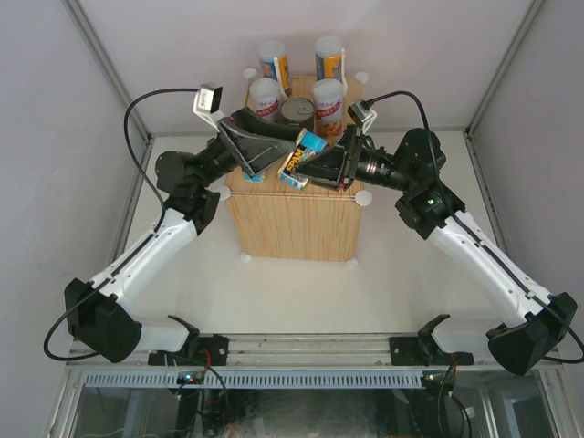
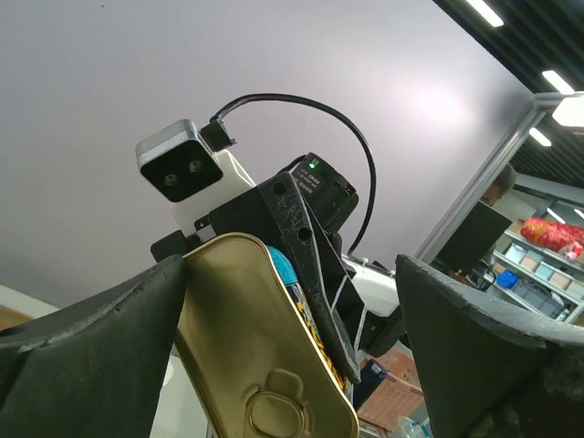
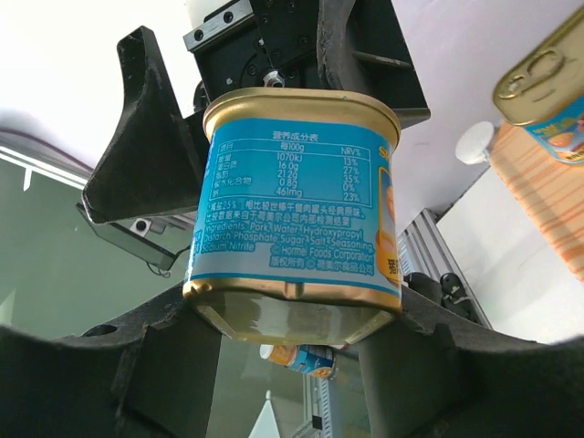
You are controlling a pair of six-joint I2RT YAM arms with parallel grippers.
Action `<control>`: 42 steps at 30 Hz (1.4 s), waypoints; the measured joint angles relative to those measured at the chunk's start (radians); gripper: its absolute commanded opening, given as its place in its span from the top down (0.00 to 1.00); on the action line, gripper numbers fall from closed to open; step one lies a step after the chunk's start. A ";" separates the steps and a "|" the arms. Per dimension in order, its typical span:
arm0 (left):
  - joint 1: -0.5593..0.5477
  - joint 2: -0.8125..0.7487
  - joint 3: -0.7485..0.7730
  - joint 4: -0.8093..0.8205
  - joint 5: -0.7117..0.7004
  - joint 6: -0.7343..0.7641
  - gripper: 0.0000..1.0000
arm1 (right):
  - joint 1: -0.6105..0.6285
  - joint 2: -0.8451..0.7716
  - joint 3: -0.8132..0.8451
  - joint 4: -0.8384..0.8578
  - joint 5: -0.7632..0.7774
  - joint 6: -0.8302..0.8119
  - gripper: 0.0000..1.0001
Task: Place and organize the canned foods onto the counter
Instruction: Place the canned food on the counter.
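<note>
The counter [image 1: 292,224] is a wood-grain box with white knobs. At its back stand two tall blue-orange cylinders [image 1: 274,62] [image 1: 328,57], two short white-red cans [image 1: 265,95] [image 1: 328,99] and a dark can [image 1: 297,111]. My right gripper [image 1: 318,164] [image 3: 292,315] is shut on a flat gold-blue tin [image 1: 304,151] [image 3: 292,228], held tilted above the counter. My left gripper [image 1: 272,155] [image 2: 290,274] is open around the tin's pull-tab end [image 2: 246,347]. That end touches one of its fingers [image 2: 91,347]; the other stands apart. A second tin [image 3: 547,82] shows at the counter's left side, mostly hidden in the top view.
Both arms reach over the counter's middle from either side. White enclosure walls with grey corner posts [image 1: 100,55] surround the white table [image 1: 292,292]. White knobs [image 1: 363,197] mark the counter's corners. A metal rail [image 1: 301,349] runs along the near edge.
</note>
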 measured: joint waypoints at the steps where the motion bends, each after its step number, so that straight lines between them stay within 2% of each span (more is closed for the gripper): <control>1: 0.000 -0.002 -0.008 -0.005 -0.001 0.002 0.00 | -0.004 0.000 -0.009 0.001 -0.002 0.002 1.00; 4: 0.000 -0.015 -0.034 -0.042 -0.016 0.027 0.00 | -0.015 0.000 -0.022 -0.004 -0.007 0.000 1.00; 10: -0.009 -0.084 -0.067 -0.215 -0.063 0.136 0.00 | -0.064 0.000 -0.023 -0.032 -0.016 -0.008 1.00; 24: -0.015 -0.160 -0.069 -0.537 -0.208 0.350 0.01 | -0.113 0.009 -0.093 -0.076 -0.018 0.024 1.00; 35: -0.040 -0.215 -0.066 -0.689 -0.327 0.482 0.01 | -0.124 0.021 -0.093 -0.196 -0.017 0.025 1.00; 42: -0.095 -0.201 -0.061 -0.790 -0.384 0.572 0.01 | -0.130 0.032 -0.093 -0.273 -0.014 0.027 0.93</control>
